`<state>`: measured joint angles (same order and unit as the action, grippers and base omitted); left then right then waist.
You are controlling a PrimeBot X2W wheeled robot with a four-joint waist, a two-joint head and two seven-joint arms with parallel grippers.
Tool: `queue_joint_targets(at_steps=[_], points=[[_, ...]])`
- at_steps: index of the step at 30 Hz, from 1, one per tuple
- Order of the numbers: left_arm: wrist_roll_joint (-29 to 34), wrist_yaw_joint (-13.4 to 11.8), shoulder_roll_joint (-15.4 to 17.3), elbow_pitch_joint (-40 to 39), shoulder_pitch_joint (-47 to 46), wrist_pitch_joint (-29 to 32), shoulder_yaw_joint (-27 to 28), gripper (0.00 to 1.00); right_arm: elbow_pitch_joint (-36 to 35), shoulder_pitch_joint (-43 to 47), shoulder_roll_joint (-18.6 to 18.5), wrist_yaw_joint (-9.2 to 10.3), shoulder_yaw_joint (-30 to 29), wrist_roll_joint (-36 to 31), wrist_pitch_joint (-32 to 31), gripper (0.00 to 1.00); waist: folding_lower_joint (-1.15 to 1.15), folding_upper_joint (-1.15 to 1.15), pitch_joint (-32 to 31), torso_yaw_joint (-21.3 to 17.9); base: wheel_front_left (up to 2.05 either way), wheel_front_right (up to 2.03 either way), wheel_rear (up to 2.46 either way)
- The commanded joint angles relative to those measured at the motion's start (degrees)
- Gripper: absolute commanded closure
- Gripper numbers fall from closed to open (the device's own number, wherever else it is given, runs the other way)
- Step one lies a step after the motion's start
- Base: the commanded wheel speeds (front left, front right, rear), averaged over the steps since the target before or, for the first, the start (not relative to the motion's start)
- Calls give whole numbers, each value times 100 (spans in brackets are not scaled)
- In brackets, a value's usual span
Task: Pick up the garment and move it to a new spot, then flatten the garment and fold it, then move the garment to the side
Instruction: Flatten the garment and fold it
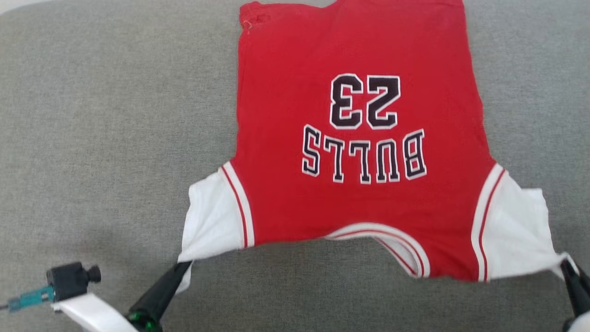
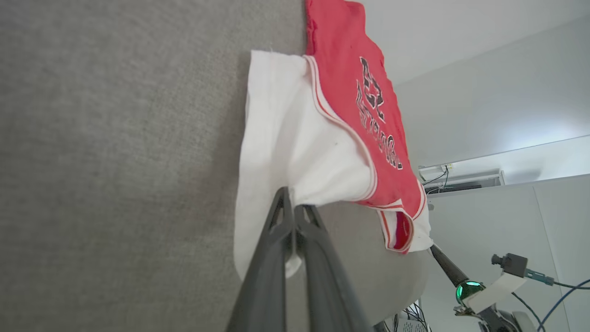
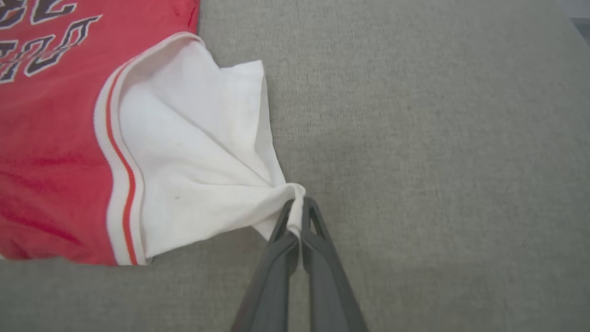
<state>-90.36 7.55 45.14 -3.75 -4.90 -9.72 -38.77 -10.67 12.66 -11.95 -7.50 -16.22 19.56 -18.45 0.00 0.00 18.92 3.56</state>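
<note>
The garment (image 1: 355, 138), a red jersey T-shirt with white sleeve ends and a black "23" with lettering, lies spread on the grey cloth surface (image 1: 106, 138), collar toward me. My left gripper (image 1: 184, 265) is shut on the corner of the white left sleeve (image 2: 295, 152); the left wrist view shows its fingers (image 2: 292, 207) pinching that cloth. At the lower right, my right gripper (image 1: 566, 263) is shut on the tip of the other white sleeve (image 3: 198, 161), its fingers (image 3: 297, 207) clamped on a bunched point of fabric. Both sleeves are pulled outward and taut.
The grey cloth surface runs wide to the left and right of the shirt. A small black camera with a teal plug (image 1: 69, 281) sits on my left arm at the lower left. In the left wrist view a white wall and cables (image 2: 544, 281) lie beyond the surface's edge.
</note>
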Motion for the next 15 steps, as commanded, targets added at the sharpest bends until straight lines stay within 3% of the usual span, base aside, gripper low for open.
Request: queue_joint_targets(at_steps=[1,9,15], points=[[48,-13,52,-77,128,-79,16,100,-127,187,57,3,-63,44,12,100,0,0,25,24,0,0,0],[-11,-13,281,-560,604,-272,235,100,-706,716,342,3,-536,113,-58,100,0,0,122,64,0,0,0],[48,-13,96,-431,413,-98,102,100,-401,447,281,2,-272,-23,-203,100,0,0,84,55,0,0,0]])
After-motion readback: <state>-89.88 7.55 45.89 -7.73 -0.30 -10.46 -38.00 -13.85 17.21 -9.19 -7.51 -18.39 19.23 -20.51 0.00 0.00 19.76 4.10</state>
